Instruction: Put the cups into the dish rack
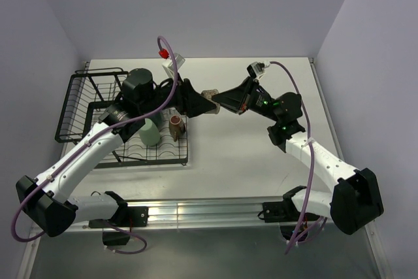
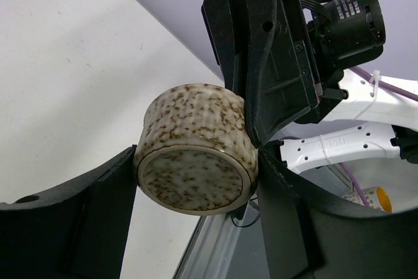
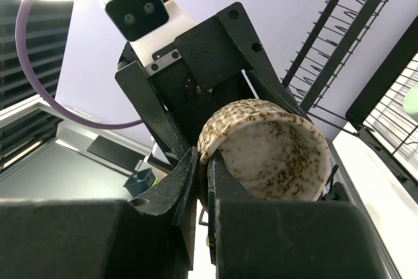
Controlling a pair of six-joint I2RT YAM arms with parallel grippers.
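Right wrist: jaws pinch speckled cup [image 3: 274, 155] rim | left wrist: base

White table [image 1: 248, 155] reaching left to right, pale lilac walls [image 1: 215, 11] on the left, far and right sides, metal rail [image 1: 209, 210] along the near edge

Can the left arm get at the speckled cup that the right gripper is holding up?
Probably yes. The left gripper has its fingers on either side of the speckled cup in mid-air. The right gripper pinches only the rim wall, leaving the sides free.
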